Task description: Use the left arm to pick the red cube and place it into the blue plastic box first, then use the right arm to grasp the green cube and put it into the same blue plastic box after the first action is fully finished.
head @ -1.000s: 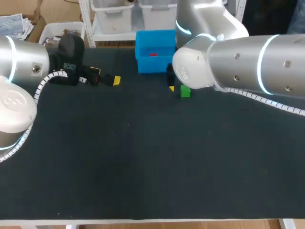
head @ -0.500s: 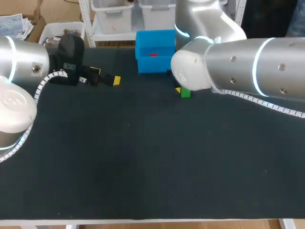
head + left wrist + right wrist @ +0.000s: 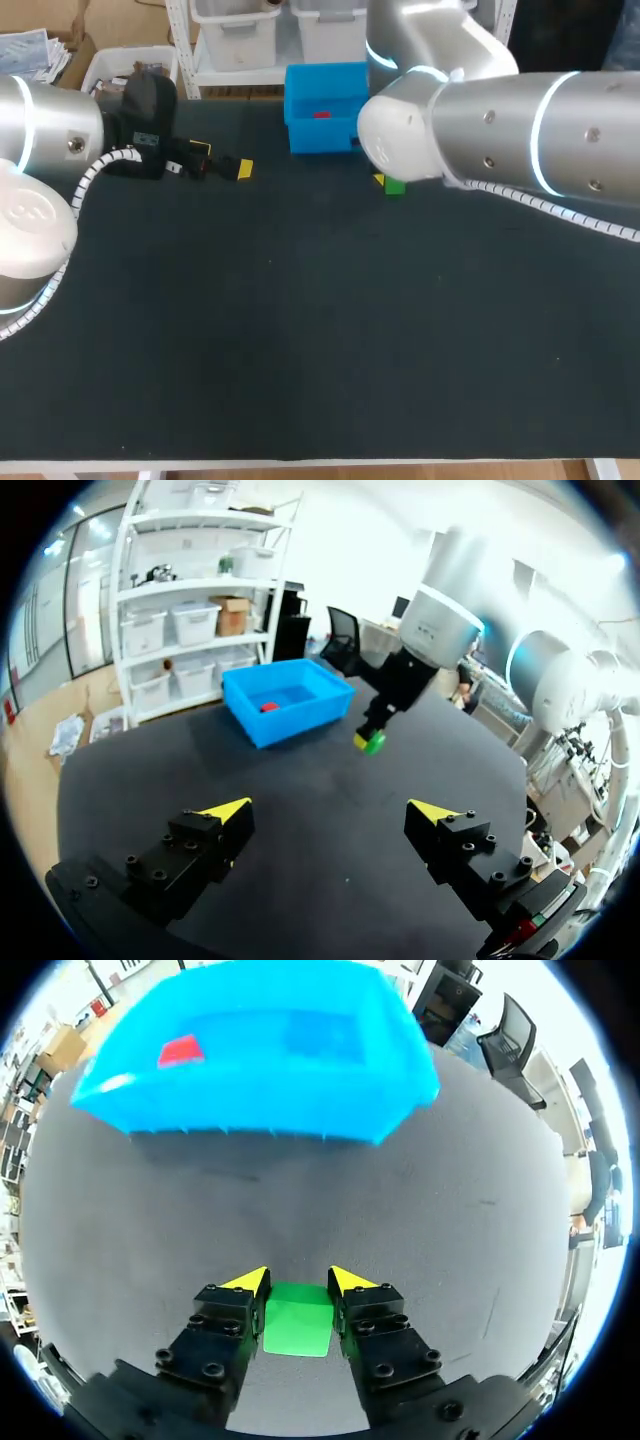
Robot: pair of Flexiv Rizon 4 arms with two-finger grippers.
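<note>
Dark matting covers the table (image 3: 300, 350) from its pale near edge to the back edge, and most of that breadth lies between the near edge and the two arms, which both work along the far side. At the middle of the back edge stands the blue plastic box (image 3: 325, 135), open-topped, with the red cube (image 3: 321, 114) lying on its floor. In the right wrist view the cube sits off toward one end of the box.

Just in front of the box's right half is the green cube (image 3: 395, 186), with a strip of mat between it and the box's near wall. From above, the right arm's thick wrist hides most of it, so only a corner of green and one yellow tip peek out. The right gripper (image 3: 297, 1280) pinches the green cube (image 3: 298, 1328), one finger pressed against each side. Whether the cube rests on the mat or hangs just above it I cannot tell.

The left gripper (image 3: 335, 810) is near the back edge, well to the left of the box. Its fingers are spread wide and there is only mat beneath them. It looks across open matting toward the box (image 3: 300, 720) and the green cube (image 3: 373, 744) (held at the right arm's tip).
</note>
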